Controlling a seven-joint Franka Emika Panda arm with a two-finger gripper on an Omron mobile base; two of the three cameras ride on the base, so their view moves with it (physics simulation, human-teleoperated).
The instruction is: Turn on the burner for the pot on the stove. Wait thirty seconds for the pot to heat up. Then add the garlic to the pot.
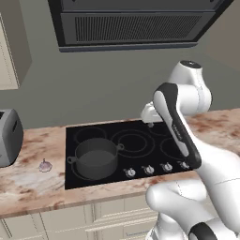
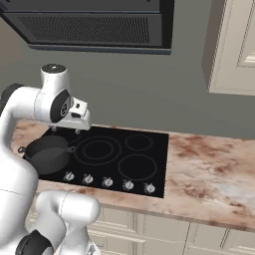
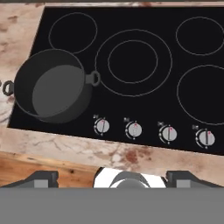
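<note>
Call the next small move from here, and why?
Probably lower the gripper toward the leftmost knob, nearest the pot. No zone on the stove glows red, so the burner looks off. The gripper hangs above the cooktop, and the garlic lies untouched on the counter.

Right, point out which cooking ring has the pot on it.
The front-left ring, at the stove's near left corner: the pot covers it, while the other rings lie bare.

Toaster (image 1: 8,137) at counter's (image 1: 28,187) left, range hood (image 1: 131,26) overhead, cream cabinets (image 2: 234,47)
</note>
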